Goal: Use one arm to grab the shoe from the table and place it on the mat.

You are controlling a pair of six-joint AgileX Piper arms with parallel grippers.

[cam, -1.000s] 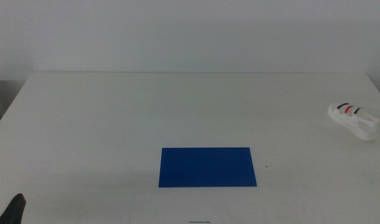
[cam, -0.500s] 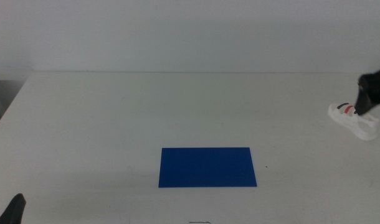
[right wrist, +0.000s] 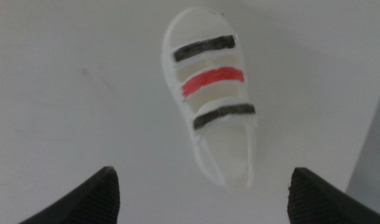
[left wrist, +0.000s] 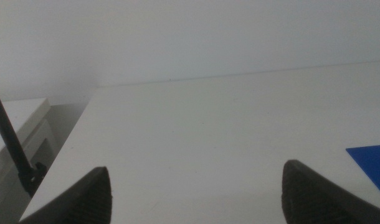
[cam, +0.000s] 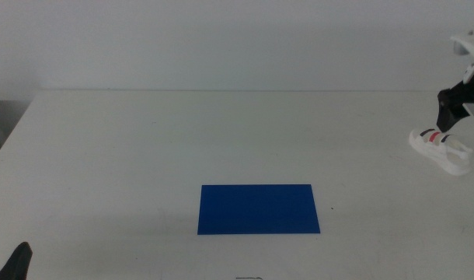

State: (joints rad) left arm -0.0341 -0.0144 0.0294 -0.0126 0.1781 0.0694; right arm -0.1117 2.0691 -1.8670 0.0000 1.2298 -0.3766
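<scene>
The white shoe (cam: 440, 149) with black and red straps lies on the table (cam: 221, 140) at the far right edge. In the right wrist view the shoe (right wrist: 213, 93) lies between and beyond my open jaws, apart from them. My right gripper (cam: 447, 117) hangs above the shoe's middle and right part, with the arm (cam: 470, 74) coming in from the right. The dark blue mat (cam: 258, 208) lies flat at the front middle; its corner shows in the left wrist view (left wrist: 374, 162). My left gripper (left wrist: 196, 193) is open and empty, waiting at the front left corner (cam: 15, 264).
A grey wall stands behind the table's far edge. A low white shelf (left wrist: 19, 134) stands beyond the table's left edge. The table's right edge runs close beside the shoe.
My right arm has moved from the lower right edge into view and come over the shoe, then shifted slightly left. The shoe, mat and left gripper have not moved.
</scene>
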